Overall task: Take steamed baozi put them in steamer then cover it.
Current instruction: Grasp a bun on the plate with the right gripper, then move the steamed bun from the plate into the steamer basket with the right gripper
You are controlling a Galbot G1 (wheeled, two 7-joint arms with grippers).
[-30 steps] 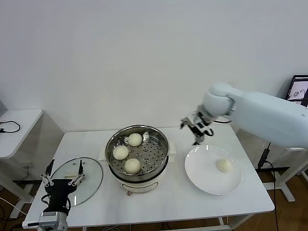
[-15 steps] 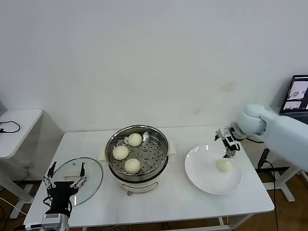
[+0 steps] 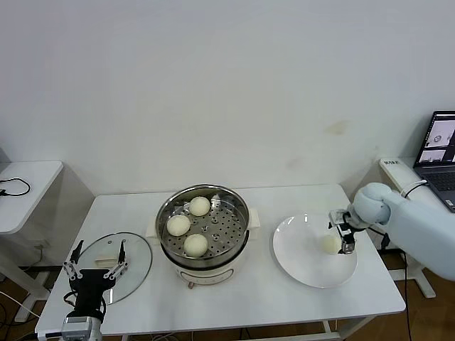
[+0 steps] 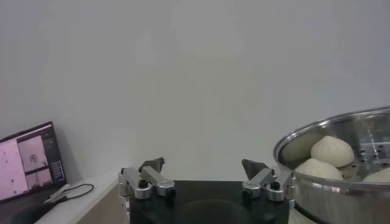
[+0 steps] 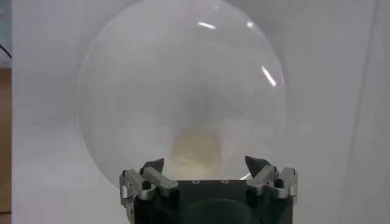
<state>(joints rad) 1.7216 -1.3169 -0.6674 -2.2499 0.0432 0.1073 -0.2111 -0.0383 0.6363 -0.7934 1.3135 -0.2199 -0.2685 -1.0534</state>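
Observation:
The steamer point(image 3: 242, 210) stands mid-table with three steamed baozi point(image 3: 195, 244) on its perforated tray. Another baozi point(image 3: 330, 244) lies on the white plate point(image 3: 306, 264) to its right. My right gripper point(image 3: 341, 235) is open, low over the plate and close beside that baozi; in the right wrist view the baozi point(image 5: 196, 149) lies just ahead of the spread fingertips of the gripper point(image 5: 206, 163). The cover point(image 3: 138, 254) lies flat on the table left of the steamer. My left gripper point(image 3: 97, 251) hovers open at the cover's near edge; the left wrist view shows it point(image 4: 203, 165) empty beside the steamer point(image 4: 323, 185).
The white table point(image 3: 249, 302) ends close behind the plate on the right. A small side table point(image 3: 25, 181) with a cable stands far left. A laptop point(image 3: 441, 145) sits on a desk at far right.
My right arm has swung from beside the steamer to the right and come down over the plate, next to the baozi. The left arm has stayed put.

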